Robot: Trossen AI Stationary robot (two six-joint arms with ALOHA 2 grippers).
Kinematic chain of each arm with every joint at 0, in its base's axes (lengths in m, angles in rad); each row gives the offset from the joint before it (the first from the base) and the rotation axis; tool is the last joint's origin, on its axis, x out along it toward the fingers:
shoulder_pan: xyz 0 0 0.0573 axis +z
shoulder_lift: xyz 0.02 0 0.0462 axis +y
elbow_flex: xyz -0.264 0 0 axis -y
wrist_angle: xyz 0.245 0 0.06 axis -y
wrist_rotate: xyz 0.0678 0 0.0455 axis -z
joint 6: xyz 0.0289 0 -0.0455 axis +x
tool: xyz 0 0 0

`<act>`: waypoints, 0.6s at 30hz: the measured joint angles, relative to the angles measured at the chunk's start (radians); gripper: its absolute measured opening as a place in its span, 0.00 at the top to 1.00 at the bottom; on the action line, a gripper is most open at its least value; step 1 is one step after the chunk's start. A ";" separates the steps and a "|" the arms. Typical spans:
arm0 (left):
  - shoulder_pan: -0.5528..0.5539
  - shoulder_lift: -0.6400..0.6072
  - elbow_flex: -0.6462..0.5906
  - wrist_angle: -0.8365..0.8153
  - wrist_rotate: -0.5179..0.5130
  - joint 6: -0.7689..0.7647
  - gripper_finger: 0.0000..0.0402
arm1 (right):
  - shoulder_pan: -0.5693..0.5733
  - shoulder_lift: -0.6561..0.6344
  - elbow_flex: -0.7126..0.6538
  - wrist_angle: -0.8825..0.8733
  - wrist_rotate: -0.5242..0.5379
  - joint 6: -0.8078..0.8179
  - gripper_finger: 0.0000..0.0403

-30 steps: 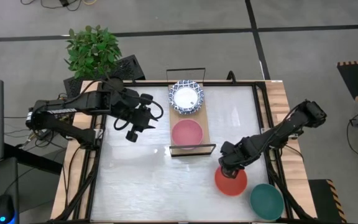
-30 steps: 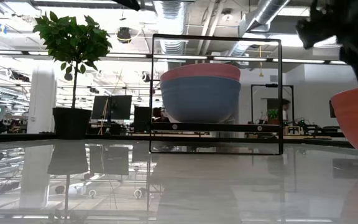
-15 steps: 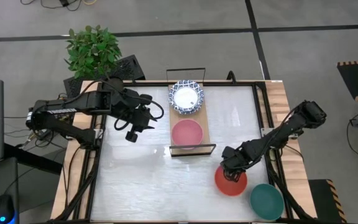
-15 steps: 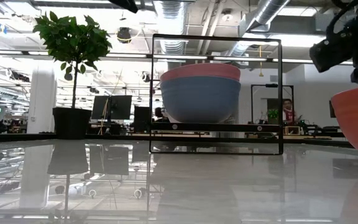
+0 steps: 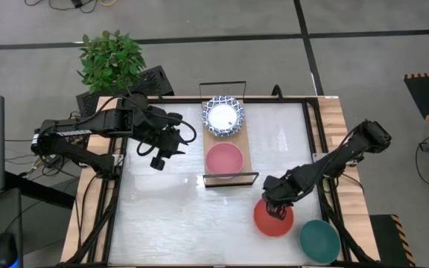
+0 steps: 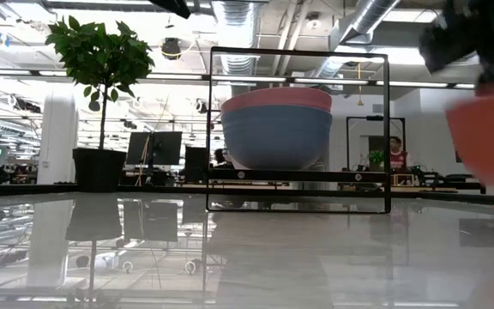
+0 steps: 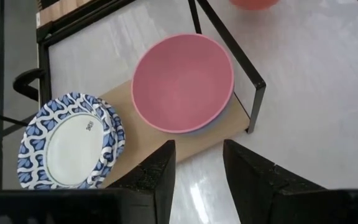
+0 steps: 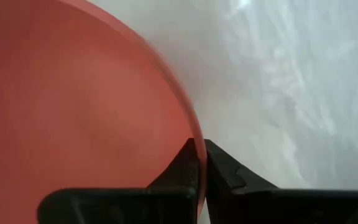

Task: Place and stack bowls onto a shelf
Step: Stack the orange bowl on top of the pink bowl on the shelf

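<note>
The red bowl (image 5: 272, 221) is at the table's near right, and my right gripper (image 5: 276, 207) is shut on its rim. A dark green bowl (image 5: 319, 240) rests on the table beside it. On the shelf (image 5: 246, 141) a pink bowl (image 5: 224, 160) is nested in a slate-blue bowl (image 6: 275, 142). White plates with blue patterned rims (image 5: 223, 117) are stacked at the shelf's far end. My left gripper (image 5: 159, 158) hovers open, left of the shelf, holding nothing. My right gripper pinches the red bowl's rim (image 8: 190, 127) on the bowl's far side, one finger inside the bowl and one outside. The fingers come from above, almost straight down. In the low view the bowl (image 6: 487, 142) shows blurred at the right; whether its base is on the table I cannot tell.
A potted plant (image 5: 111, 59) stands beyond the table's far left corner. The shelf's black wire frame (image 6: 298, 129) rises at its near end. Wooden rails (image 5: 339, 141) run along the table's sides. Bare tabletop (image 5: 170, 216) lies left of the red bowl.
My right gripper has come down onto the red bowl's far rim and shut on it. The bowl has shifted slightly toward the table's left and shows higher and blurred in the low view.
</note>
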 joint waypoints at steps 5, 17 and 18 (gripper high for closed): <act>0.000 0.000 0.000 -0.001 0.000 0.000 0.69 | -0.028 0.000 0.201 -0.136 -0.007 -0.086 0.93; 0.000 0.000 0.000 0.072 -0.003 0.235 0.69 | -0.256 -0.001 0.741 -0.343 0.361 -0.458 0.93; 0.000 0.000 0.000 0.095 -0.005 0.270 0.69 | -0.291 -0.001 0.768 -0.337 0.369 -0.499 0.93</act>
